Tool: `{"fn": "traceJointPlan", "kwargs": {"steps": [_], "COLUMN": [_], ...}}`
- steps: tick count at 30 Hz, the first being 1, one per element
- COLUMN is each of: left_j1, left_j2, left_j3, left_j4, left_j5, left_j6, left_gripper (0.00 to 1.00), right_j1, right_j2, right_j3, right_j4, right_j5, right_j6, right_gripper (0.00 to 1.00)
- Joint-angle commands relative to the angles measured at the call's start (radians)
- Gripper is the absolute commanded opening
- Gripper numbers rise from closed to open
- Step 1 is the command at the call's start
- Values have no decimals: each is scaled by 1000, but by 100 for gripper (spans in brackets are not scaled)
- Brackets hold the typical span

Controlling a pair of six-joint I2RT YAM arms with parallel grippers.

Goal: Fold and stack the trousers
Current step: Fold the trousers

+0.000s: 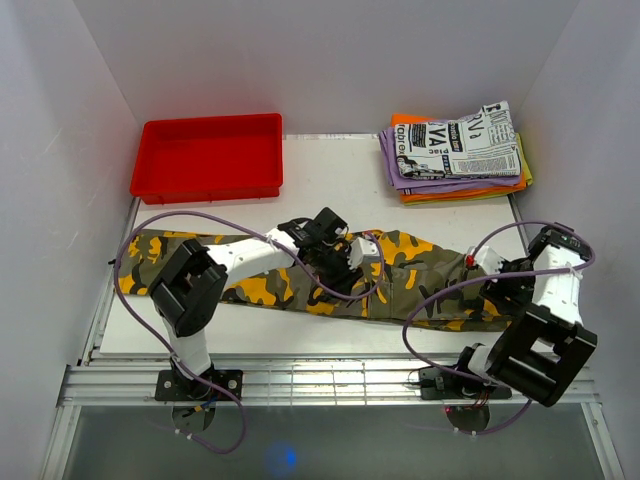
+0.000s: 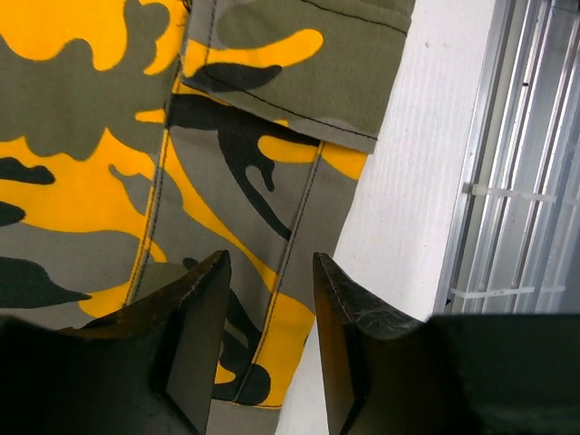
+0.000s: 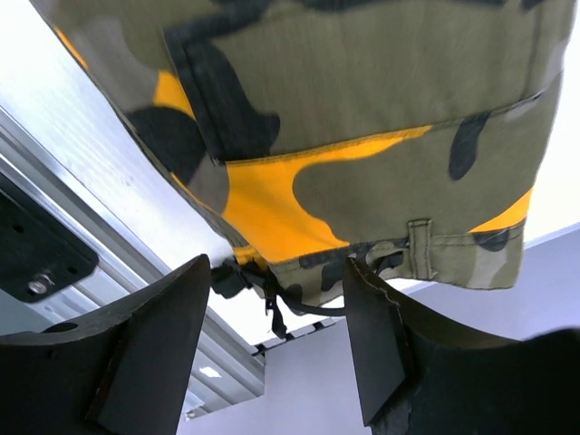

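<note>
The camouflage trousers point(image 1: 425, 272) lie flat across the white board, legs to the left, waistband to the right. My left gripper point(image 1: 352, 268) is over their middle, open. In the left wrist view its jaws point(image 2: 270, 272) stand apart just above the cloth point(image 2: 109, 181) near a pocket flap and the near edge. My right gripper point(image 1: 490, 278) is at the waistband end, open. In the right wrist view point(image 3: 276, 272) the waistband corner point(image 3: 362, 181) and a dark drawstring point(image 3: 272, 304) lie between its spread fingertips; whether they touch the cloth I cannot tell.
A red tray point(image 1: 210, 157) stands at the back left. A stack of folded garments point(image 1: 455, 150), newspaper print on purple and orange, sits at the back right. A metal rail point(image 1: 330, 380) runs along the near edge. White walls enclose both sides.
</note>
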Motion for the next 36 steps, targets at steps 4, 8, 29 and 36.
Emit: {"fn": "traceJointPlan", "kwargs": {"steps": [4, 8, 29, 36], "left_j1": [52, 101, 123, 124], "left_j2": [60, 103, 175, 172], "left_j3": [29, 29, 47, 41], "left_j4": [-18, -15, 11, 11], "left_j5": [-11, -17, -21, -24], "left_j6": [-31, -53, -112, -115], "left_gripper": [53, 53, 53, 53], "right_j1": [-62, -71, -82, -93], "right_j2": [47, 34, -98, -172], "right_j3": [15, -60, -139, -144], "right_j4": [24, 80, 162, 59], "right_j5": [71, 118, 114, 147], "right_j6": [-181, -229, -297, -358], "right_gripper": [67, 67, 8, 8]}}
